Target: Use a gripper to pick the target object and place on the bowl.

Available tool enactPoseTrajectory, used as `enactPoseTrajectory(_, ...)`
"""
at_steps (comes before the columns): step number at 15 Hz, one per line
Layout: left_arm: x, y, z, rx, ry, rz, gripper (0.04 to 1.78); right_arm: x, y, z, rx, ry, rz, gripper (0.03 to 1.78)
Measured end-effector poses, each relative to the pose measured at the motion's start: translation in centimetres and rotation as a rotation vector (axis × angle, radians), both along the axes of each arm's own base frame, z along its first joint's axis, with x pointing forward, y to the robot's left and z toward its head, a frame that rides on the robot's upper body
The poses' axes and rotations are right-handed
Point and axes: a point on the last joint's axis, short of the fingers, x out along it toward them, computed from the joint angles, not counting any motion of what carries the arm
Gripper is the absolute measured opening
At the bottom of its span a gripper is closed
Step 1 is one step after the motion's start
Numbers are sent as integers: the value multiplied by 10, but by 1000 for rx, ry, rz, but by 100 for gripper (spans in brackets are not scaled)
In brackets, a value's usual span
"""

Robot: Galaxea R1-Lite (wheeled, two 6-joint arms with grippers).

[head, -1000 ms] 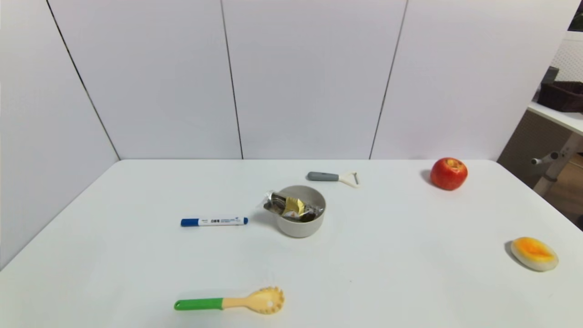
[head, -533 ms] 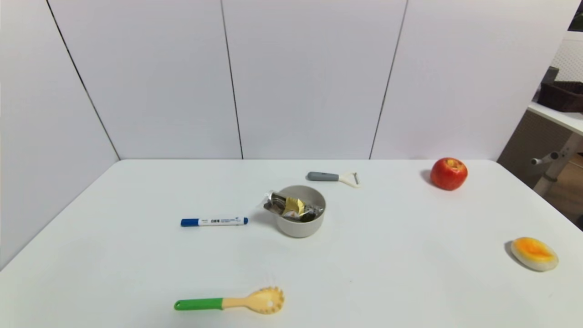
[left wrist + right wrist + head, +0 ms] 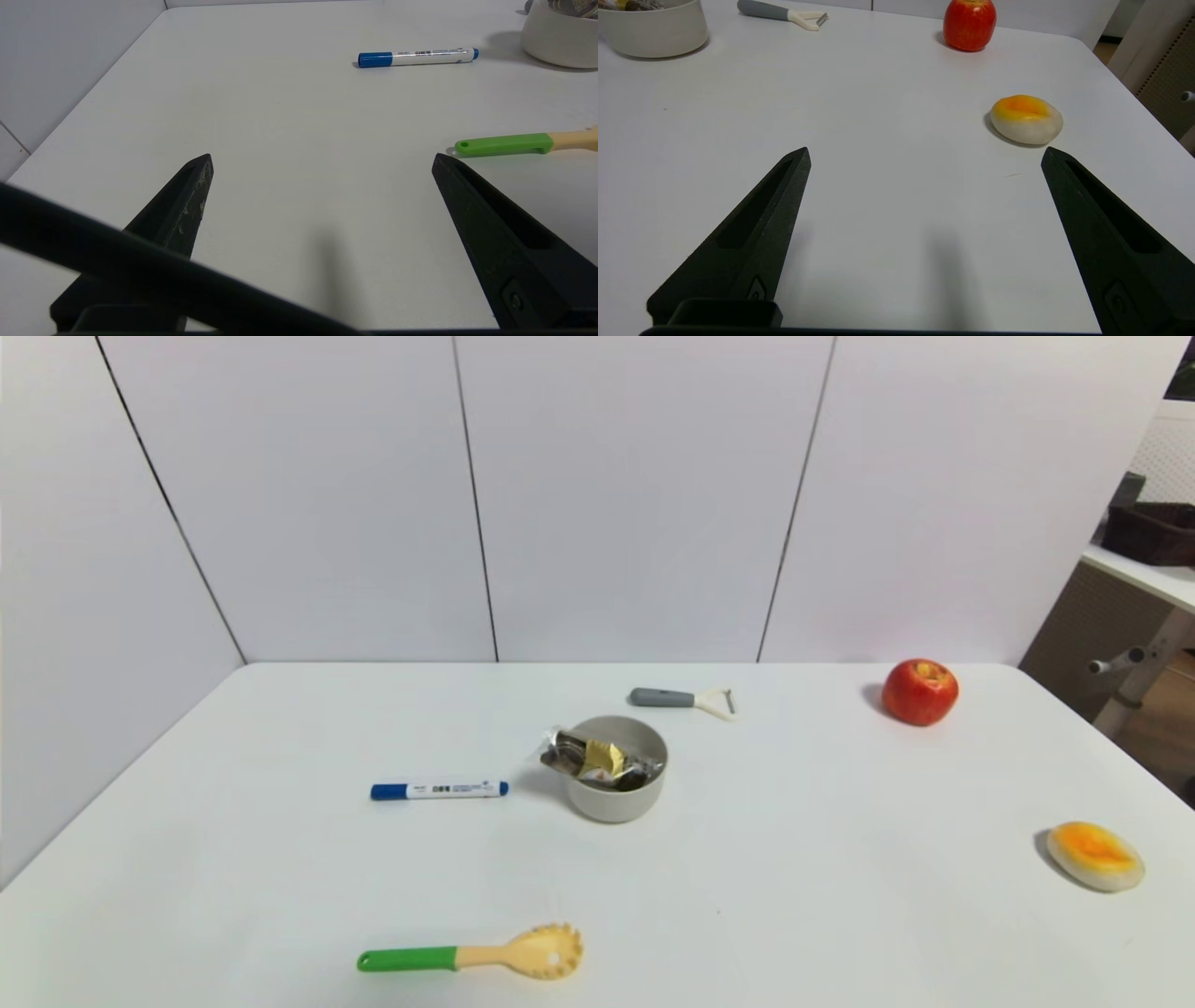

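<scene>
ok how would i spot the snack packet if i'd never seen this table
Find the small round light grey matte bowl near the middle of the white table, right of the blue-capped white marker. The crinkly clear plastic packet lies in it: dark brown pieces, gold-yellow label.

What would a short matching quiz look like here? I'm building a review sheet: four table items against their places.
1. packet
2. marker
3. peeler
4. apple

A. far right of the table
B. just behind the bowl
C. in the bowl, one end over its rim
D. left of the bowl

Pairs: 1-C, 2-D, 3-B, 4-A
</scene>
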Motion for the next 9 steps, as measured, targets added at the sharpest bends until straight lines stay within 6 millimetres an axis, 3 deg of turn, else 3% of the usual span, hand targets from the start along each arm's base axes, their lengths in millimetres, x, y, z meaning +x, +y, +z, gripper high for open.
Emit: enactPoseTrajectory(9, 0, 0, 0, 0, 0, 1, 169, 0, 0, 0, 4, -1, 0, 171)
